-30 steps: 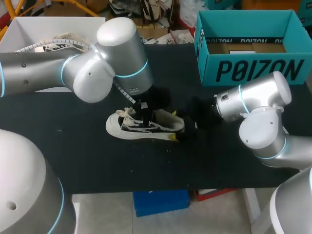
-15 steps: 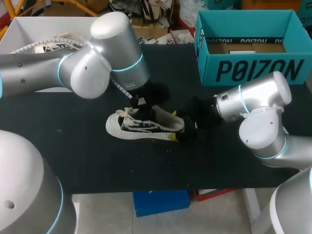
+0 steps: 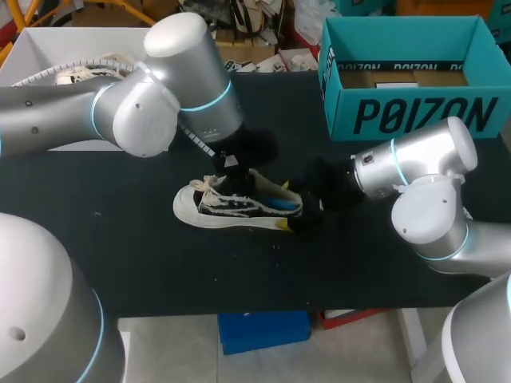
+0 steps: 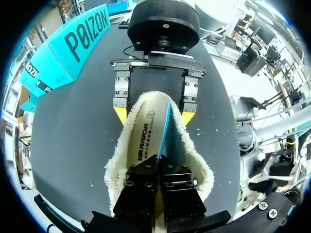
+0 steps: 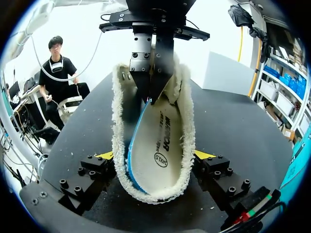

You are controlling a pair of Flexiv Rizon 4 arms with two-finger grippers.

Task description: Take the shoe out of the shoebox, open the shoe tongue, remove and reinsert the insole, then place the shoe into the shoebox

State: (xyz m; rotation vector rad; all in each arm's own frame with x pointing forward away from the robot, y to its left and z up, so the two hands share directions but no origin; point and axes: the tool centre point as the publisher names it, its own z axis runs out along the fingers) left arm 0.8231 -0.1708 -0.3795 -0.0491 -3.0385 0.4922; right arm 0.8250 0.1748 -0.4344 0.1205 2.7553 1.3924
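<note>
A white and black shoe [image 3: 215,209] with a fleecy lining lies on its sole mid-table, toe toward my left. My right gripper [image 3: 297,214] clamps the heel, its yellow fingertips [image 5: 104,156] pressed against both sides of the fleece collar [image 5: 119,121]. Above the shoe's opening, my left gripper [image 3: 231,163] is shut on the side edge of the white insole [image 4: 146,131]. That edge is tilted up inside the shoe, so the insole's blue underside [image 3: 275,203] shows. The teal shoebox [image 3: 415,112] stands open at the back right.
A white box [image 3: 48,48] holding another shoe sits at the back left, behind my left arm. The black tabletop [image 3: 160,263] is bare in front of the shoe. My right arm's elbow [image 3: 427,215] rises just in front of the teal box.
My left gripper has drawn up slightly with the insole's side edge, and the blue underside now shows. The right gripper and the shoe have stayed put.
</note>
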